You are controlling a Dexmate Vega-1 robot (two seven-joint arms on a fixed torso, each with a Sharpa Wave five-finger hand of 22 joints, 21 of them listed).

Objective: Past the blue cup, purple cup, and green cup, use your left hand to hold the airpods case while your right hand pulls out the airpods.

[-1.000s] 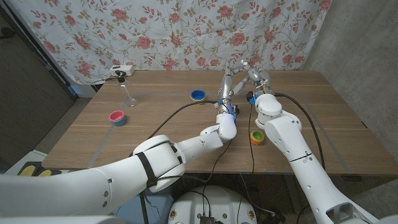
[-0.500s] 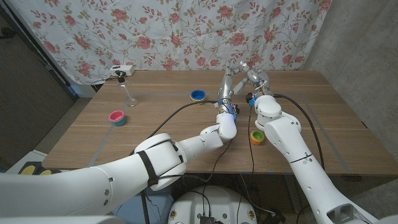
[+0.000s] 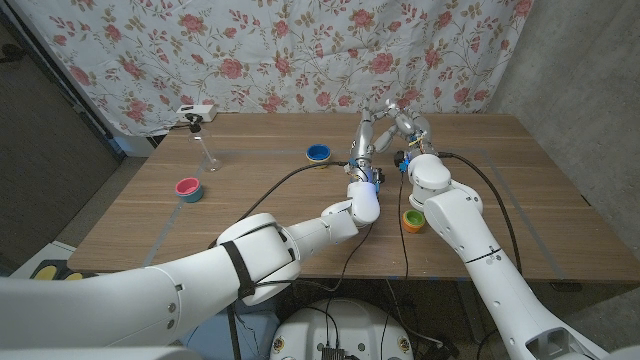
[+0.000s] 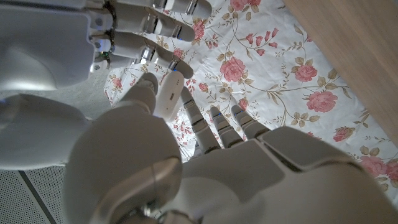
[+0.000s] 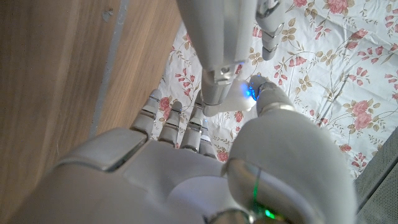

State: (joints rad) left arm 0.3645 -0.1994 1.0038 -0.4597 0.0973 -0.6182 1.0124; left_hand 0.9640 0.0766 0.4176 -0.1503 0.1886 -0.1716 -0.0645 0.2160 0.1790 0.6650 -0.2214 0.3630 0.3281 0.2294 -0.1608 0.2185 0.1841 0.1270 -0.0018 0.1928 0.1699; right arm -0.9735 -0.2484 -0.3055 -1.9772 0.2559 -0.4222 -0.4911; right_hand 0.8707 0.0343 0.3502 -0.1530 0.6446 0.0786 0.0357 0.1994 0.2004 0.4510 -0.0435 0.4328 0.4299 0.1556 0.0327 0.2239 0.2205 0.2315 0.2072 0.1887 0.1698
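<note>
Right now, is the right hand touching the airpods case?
Touching. The right wrist view shows the right hand's thumb tip against the white case, which the right hand holds.

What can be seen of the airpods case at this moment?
The airpods case is a small white, glossy, rounded piece with a blue light near one end. It is off the table, pinched by the right robot hand, whose thumb lies against its lit end. The left robot hand touches its side with its thumb. Whether the lid is open cannot be told.

Floral curtain (image 3: pixel 250 60) behind wooden table (image 3: pixel 260 210)
</note>
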